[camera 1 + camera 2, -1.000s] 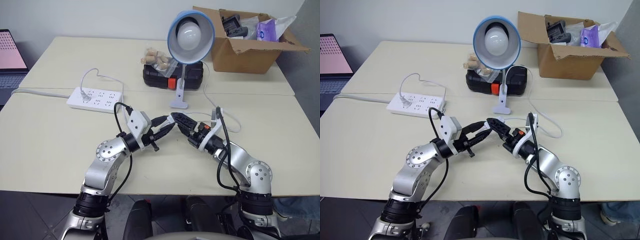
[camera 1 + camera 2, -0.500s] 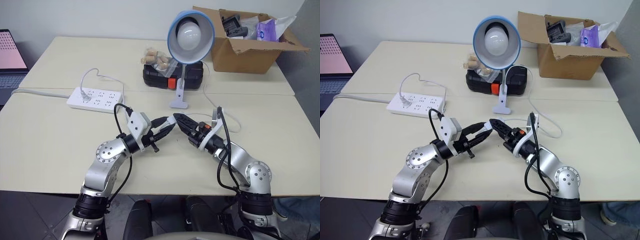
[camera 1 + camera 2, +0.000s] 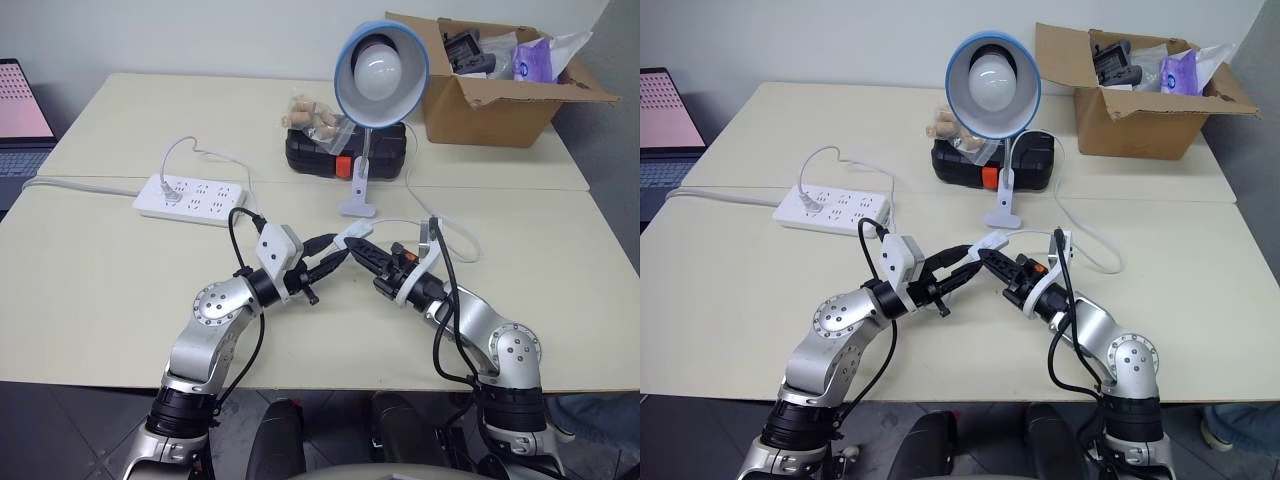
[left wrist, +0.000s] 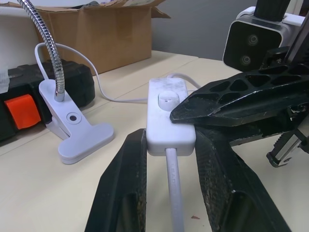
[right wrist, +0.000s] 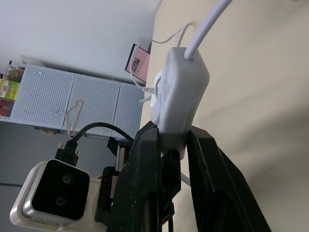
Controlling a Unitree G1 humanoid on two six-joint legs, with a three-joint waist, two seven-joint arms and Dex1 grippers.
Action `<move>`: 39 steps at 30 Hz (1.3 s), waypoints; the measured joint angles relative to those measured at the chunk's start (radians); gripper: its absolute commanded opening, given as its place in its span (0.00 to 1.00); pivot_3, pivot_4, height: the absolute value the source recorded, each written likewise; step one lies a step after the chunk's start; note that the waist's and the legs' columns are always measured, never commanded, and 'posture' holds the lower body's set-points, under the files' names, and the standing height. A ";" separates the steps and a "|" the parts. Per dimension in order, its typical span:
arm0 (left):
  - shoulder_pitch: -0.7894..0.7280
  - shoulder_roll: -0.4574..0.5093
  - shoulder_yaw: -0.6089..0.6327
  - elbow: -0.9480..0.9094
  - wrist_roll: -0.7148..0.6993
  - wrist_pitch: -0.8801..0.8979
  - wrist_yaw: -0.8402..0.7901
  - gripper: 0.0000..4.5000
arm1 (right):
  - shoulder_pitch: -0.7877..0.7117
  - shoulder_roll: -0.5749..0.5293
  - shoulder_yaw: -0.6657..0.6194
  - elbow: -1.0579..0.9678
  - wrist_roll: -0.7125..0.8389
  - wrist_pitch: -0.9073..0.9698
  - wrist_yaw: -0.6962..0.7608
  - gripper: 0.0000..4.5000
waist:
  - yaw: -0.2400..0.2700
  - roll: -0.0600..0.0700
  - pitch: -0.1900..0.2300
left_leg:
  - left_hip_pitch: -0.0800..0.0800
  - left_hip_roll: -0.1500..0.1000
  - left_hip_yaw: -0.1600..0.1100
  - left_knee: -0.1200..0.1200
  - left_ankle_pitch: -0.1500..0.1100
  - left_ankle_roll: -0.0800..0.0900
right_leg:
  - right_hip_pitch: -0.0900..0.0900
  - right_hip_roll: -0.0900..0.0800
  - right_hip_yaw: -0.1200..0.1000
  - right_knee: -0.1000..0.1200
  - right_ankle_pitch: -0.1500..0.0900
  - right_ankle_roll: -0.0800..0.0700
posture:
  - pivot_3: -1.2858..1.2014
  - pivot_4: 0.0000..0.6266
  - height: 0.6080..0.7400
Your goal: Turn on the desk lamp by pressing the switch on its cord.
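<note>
Left gripper (image 4: 166,145) clamps the switch (image 4: 169,113); right gripper (image 5: 169,145), closed, pinches it too, near the lamp (image 3: 380,62).

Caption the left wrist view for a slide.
Left gripper holds the switch on its cord while the right gripper presses its top.
</note>
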 measured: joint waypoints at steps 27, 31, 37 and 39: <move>0.000 0.000 -0.001 -0.006 0.000 0.001 0.015 0.24 | 0.010 -0.027 0.003 -0.007 0.011 -0.032 0.069 0.49 | -0.002 0.000 0.000 | 0.000 0.000 0.000 0.000 0.000 0.000 | 0.000 0.000 0.000 0.000 0.000 0.000 | 0.52 0.24 1.00; 0.000 0.000 -0.001 -0.006 -0.001 0.001 0.014 0.24 | -0.001 -0.026 0.005 -0.006 -0.006 -0.033 0.077 0.49 | -0.002 0.000 0.000 | 0.000 0.000 0.000 0.000 0.000 0.000 | 0.000 0.000 0.000 0.000 0.000 0.000 | 0.52 0.24 1.00; 0.000 -0.001 -0.003 -0.006 -0.001 0.001 0.013 0.24 | -0.001 -0.022 0.011 0.001 -0.015 -0.031 0.085 0.40 | -0.002 0.000 0.000 | 0.000 0.000 0.000 0.000 0.000 0.000 | 0.000 0.000 0.000 -0.001 0.000 0.000 | 0.52 0.24 1.00; 0.000 -0.001 -0.003 -0.006 -0.001 0.000 0.013 0.24 | -0.001 -0.023 0.013 0.004 -0.023 -0.031 0.085 0.31 | -0.002 0.000 0.000 | 0.000 0.000 0.000 0.000 0.000 0.000 | 0.000 0.000 0.000 0.000 0.000 0.000 | 0.52 0.24 1.00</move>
